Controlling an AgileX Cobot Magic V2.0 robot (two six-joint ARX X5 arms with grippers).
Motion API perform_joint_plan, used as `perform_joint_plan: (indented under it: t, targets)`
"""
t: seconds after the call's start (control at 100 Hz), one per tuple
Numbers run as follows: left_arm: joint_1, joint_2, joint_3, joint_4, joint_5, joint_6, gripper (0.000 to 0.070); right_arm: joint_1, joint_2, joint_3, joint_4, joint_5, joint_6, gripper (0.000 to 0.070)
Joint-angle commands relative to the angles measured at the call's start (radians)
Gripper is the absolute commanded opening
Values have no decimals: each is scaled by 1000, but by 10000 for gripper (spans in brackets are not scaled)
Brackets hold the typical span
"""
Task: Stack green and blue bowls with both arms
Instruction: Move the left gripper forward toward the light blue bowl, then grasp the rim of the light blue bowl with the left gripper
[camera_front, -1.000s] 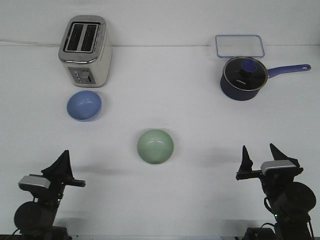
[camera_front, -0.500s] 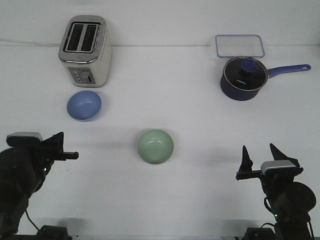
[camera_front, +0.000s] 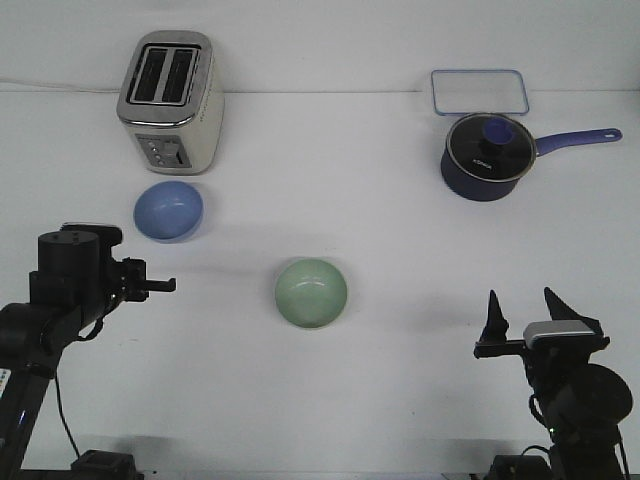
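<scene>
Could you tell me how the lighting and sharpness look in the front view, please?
Front view: even, soft light over the white table; faint blurred shadows beside the pale green round bowl and light blue round bowl; small reflections on the dark saucepan's glass lid; focus fairly sharp throughout, with no motion blur on either arm.

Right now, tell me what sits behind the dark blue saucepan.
Behind the saucepan lies a clear rectangular container with a blue rim, flat on the table. It looks empty. The pan's lid overlaps its near edge, so that strip is hidden.
</scene>
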Motion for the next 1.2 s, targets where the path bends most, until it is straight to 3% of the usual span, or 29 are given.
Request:
perform_joint_plan:
  t: [0.0, 0.1, 0.24, 0.29, 0.55, 0.83, 1.19]
  targets:
    - [-1, 9, 21, 4, 0, 17, 15, 1, -2, 2, 10, 4, 2, 571]
    - [-1, 10, 21, 0, 0, 16, 51, 1, -2, 2, 10, 4, 2, 570]
    - [-1, 10, 21, 8, 0, 12, 408, 1, -2, 2, 10, 4, 2, 571]
    - [-1, 11, 21, 16, 0, 12, 462, 1, -2, 2, 10, 3, 2, 571]
    - [27, 92, 57, 65, -3, 4, 462, 1, -2, 2, 10, 3, 2, 571]
    - [126, 422, 277, 60, 1, 3, 460, 1, -2, 2, 10, 3, 2, 571]
    - [174, 779, 497, 62, 2, 21, 460, 1, -2, 2, 10, 3, 2, 571]
